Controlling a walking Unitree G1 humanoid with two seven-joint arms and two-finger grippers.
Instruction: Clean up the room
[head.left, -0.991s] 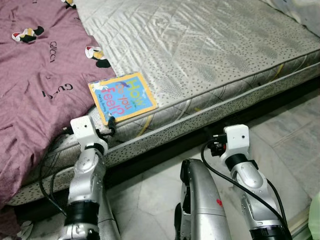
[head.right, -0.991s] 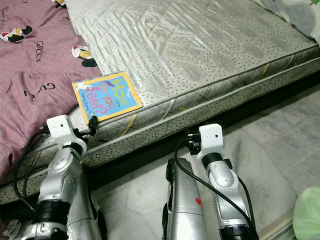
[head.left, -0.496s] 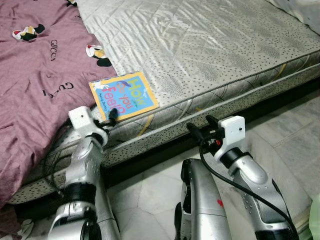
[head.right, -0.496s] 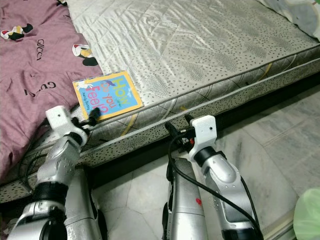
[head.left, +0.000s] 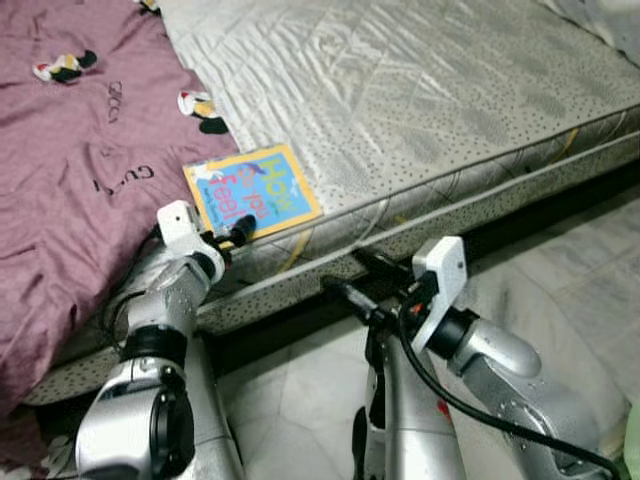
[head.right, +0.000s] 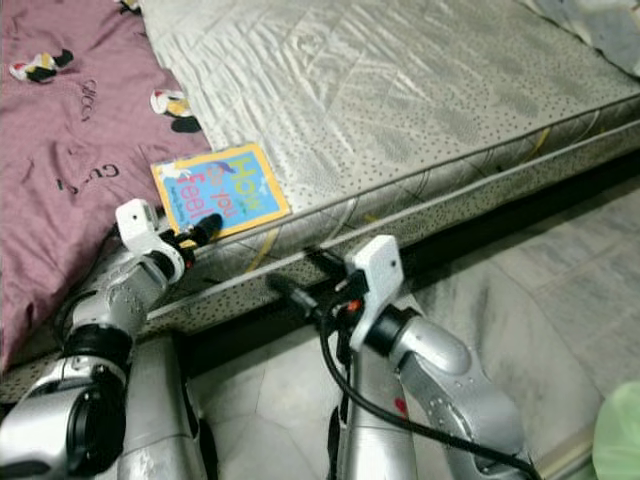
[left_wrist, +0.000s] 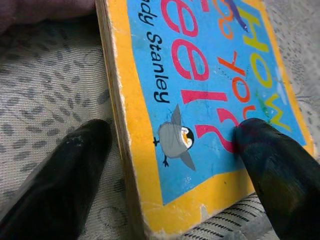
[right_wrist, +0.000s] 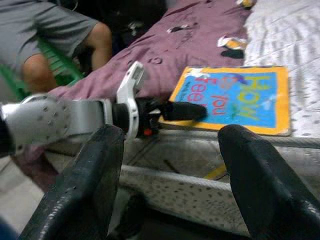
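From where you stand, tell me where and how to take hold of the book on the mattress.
Grip the book at its near corner by the bottom edge, coming in from the mattress edge. It lies flat near that edge, and its thick board pages give an edge to pinch. The left claw is open there, one finger on the cover, one beside the bottom edge.

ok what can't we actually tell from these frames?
- Mattress: cut off by the frame edges.
- Person in the right wrist view: cropped at the frame top, blurred.
- Right gripper: open, holding nothing.
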